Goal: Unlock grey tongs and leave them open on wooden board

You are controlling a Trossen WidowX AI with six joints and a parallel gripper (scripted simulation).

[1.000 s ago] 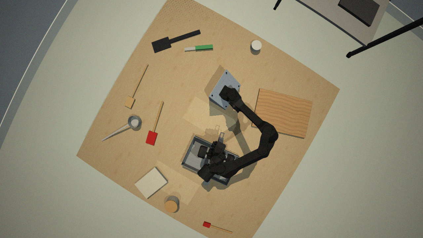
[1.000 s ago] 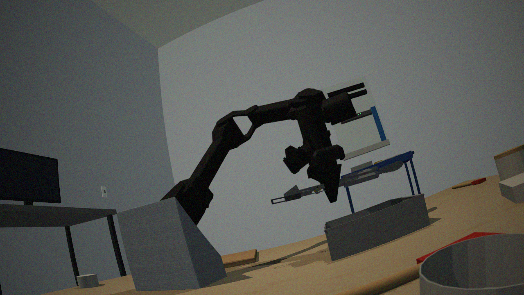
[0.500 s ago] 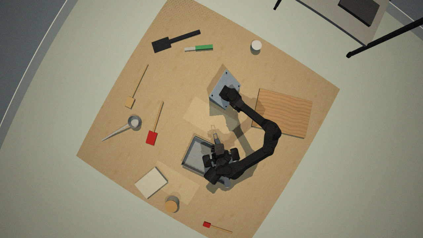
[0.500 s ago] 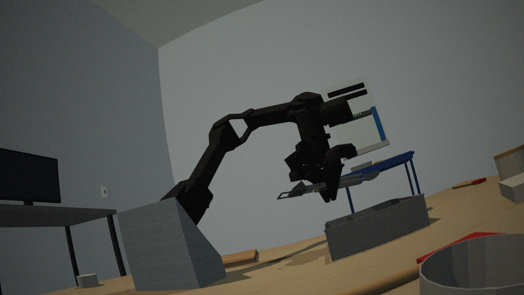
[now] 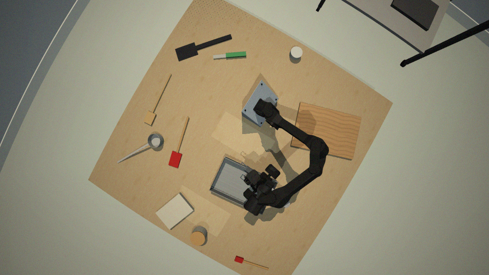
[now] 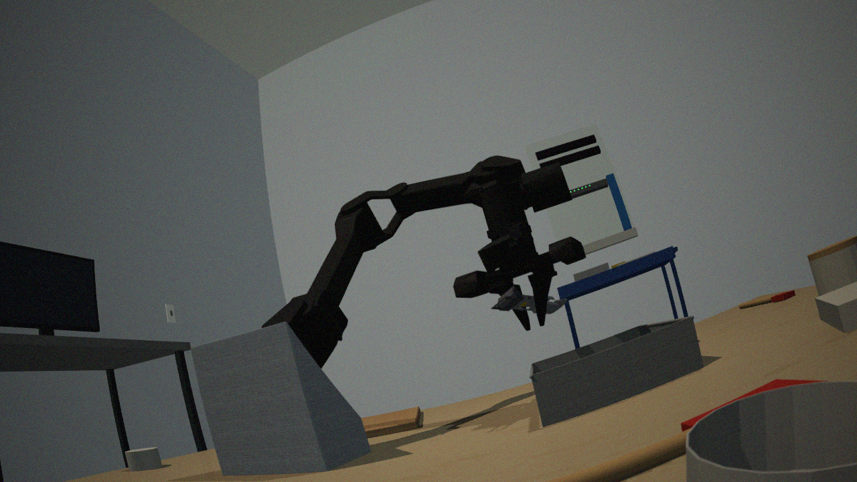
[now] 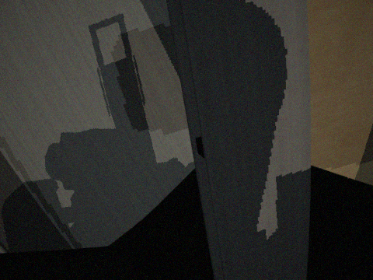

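Note:
My gripper (image 5: pixel 251 181) (image 6: pixel 531 314) points down over the right end of the grey roasting tin (image 5: pixel 226 177) (image 6: pixel 616 365), well above its rim. It is shut on the grey tongs (image 6: pixel 509 298) (image 7: pixel 244 83), which hang clear of the tin. In the wrist view the tongs run as a wide grey band up the frame, with the tin's floor (image 7: pixel 52 57) behind them. From above, the gripper hides most of the tongs. I cannot tell whether their arms are spread. The wooden board (image 5: pixel 336 128) (image 6: pixel 392 421) lies flat to the right of the robot base (image 5: pixel 259 102).
On the table's left stand a red spatula (image 5: pixel 175 159), a metal ladle (image 5: pixel 155 140) and a wooden spatula (image 5: pixel 149 117). A black spatula (image 5: pixel 186 51) and a white cylinder (image 5: pixel 296 52) are at the back. A white block (image 5: pixel 174 210) and a tan cylinder (image 5: pixel 198 237) sit near the tin.

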